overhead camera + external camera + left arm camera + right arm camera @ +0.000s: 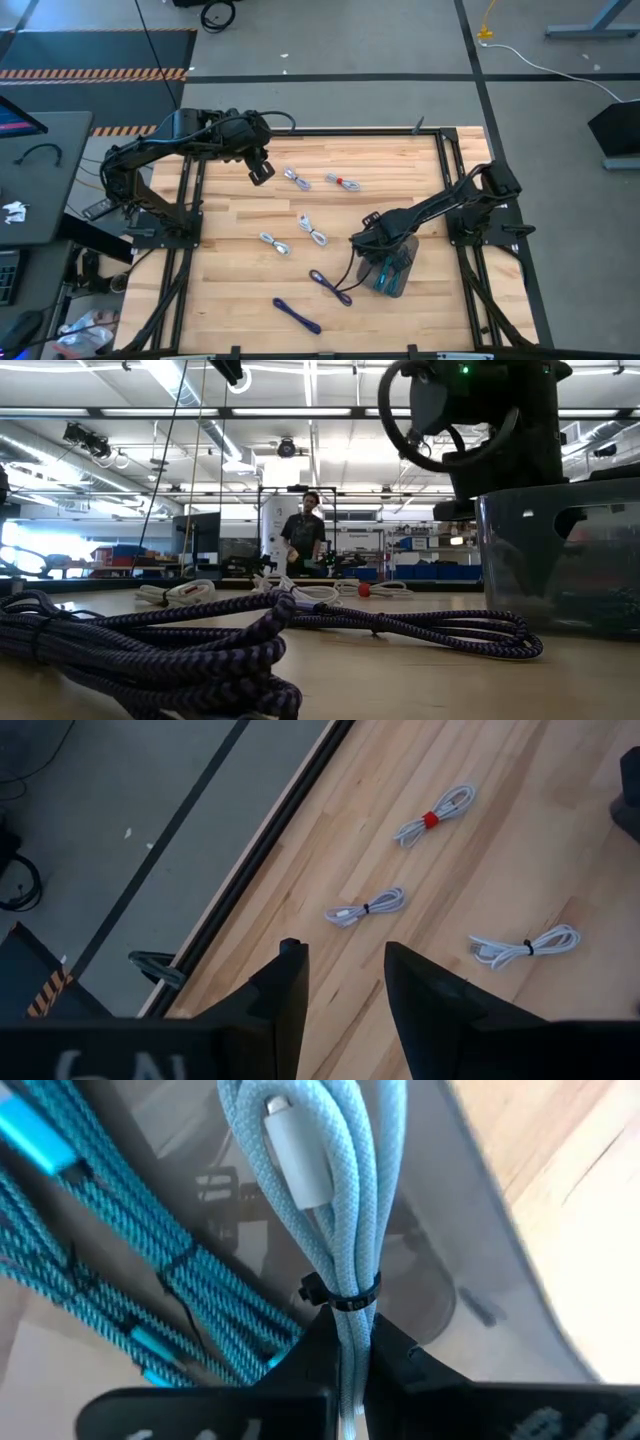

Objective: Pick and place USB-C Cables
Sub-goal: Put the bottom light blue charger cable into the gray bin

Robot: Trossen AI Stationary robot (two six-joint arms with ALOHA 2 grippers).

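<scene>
Right pincer (350, 1355) pinches a pale-blue cable (325, 1200) over the tray (480, 1280); left pincer (345, 980) hangs open, empty.

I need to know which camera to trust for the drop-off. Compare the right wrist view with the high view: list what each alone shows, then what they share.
Only the right wrist view: the right gripper is shut on a pale blue-grey braided cable bundle with a black tie, and teal braided cables lie inside the tray.

Only the high view: the left gripper open above the wooden table, four white coiled cables and two dark purple cables lying loose.

Both: the grey translucent tray, with the right gripper over it.
</scene>
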